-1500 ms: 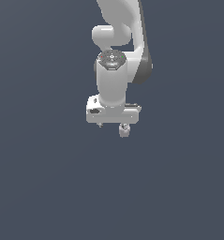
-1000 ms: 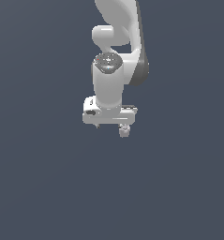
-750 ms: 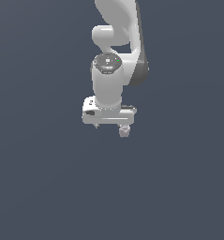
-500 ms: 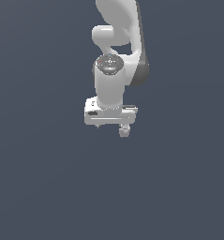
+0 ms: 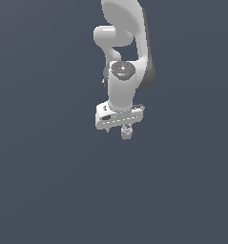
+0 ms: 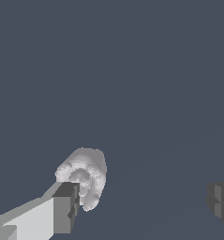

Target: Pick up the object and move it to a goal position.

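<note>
The object (image 6: 84, 177) is a tiny pale grey-white lump with a knobbly, swirled surface, roughly rounded, and in the wrist view it lies beyond the tip of one finger (image 6: 65, 207), partly hidden behind it, while the other finger (image 6: 221, 199) stands well apart from it across a wide gap; so the gripper (image 5: 119, 130) is spread wide and clamps nothing, the lump touching that one finger or just clear of it, and I cannot tell which. In the exterior view the lump (image 5: 126, 133) shows as a small pale knob under the white hand, against a plain dark slate ground with no marked goal to be seen. It rests on that ground. Judging by its size, it should be very light, and its look suggests something stiff rather than soft; the bumpy skin ought to give the flat dark pads some bite, yet so small a piece could easily roll or pop out sideways. The best hold is probably across its widest middle, centred between the pads, closing gently and squarely
</note>
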Available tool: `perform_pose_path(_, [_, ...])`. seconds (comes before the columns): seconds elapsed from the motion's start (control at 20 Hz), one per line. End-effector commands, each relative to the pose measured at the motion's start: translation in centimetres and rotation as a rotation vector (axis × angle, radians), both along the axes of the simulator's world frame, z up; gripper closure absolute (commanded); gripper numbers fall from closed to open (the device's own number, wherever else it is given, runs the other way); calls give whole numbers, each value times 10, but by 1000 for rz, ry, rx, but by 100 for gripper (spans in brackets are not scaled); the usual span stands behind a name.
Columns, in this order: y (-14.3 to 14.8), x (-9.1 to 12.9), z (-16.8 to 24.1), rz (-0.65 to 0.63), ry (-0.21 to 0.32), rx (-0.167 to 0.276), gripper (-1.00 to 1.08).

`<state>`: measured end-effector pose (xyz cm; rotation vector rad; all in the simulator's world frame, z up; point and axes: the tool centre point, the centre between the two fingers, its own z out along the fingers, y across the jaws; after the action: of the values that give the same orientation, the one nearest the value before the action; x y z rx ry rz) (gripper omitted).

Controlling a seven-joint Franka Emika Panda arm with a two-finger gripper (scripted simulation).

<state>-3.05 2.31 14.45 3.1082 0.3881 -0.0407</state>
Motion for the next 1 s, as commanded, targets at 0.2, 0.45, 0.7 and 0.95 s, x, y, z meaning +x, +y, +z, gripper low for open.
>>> perform_pose_path(0.2, [27,-24,-22,200,-12,9,-92])
perform_pose_path(0.45, [41,-37,-33,303,-18,13,-92])
perform_pose_path(0.7, [48,-44,-38,357,-22,16,-92])
perform_pose_path(0.95, [49,-45,-39,361,-21,16,-92])
